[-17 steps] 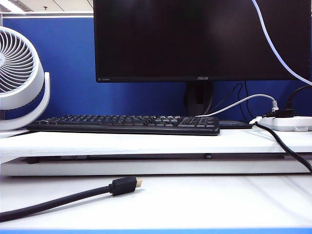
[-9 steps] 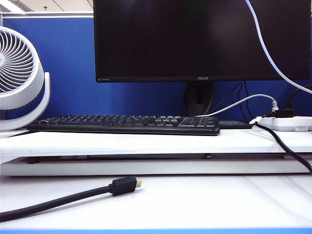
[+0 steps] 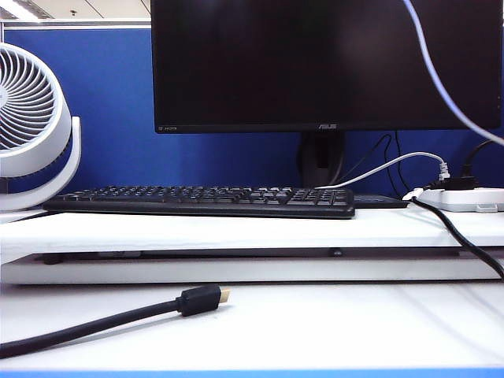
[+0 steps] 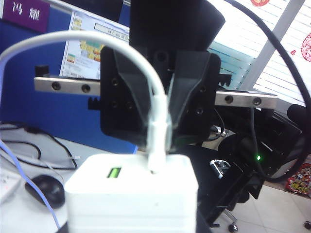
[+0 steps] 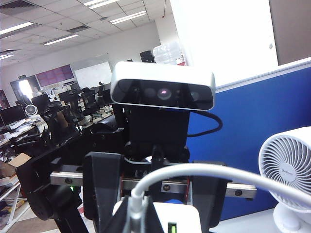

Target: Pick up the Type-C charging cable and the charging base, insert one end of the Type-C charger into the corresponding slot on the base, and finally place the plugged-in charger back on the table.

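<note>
Right fingers (image 4: 132,92) pinching cable (image 4: 73,36), left fingers (image 5: 103,189) — base (image 4: 131,194)

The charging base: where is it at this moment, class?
The charging base is off the table, in the left wrist view held by the left gripper, while the right gripper's fingers pinch the Type-C charging cable at the base's slot; the exterior view doesn't show it.

I work in an open-plan office. My desk backs onto a blue partition panel (image 3: 110,102), with a black monitor (image 3: 323,63), a black keyboard (image 3: 201,200), a white desk fan (image 3: 31,118) and a white power strip (image 3: 465,198) set on a raised white shelf board (image 3: 236,228). Beyond it run ceiling light panels (image 5: 114,17), rows of desks with office chairs (image 5: 48,121) and a wall screen (image 5: 54,75)
</note>
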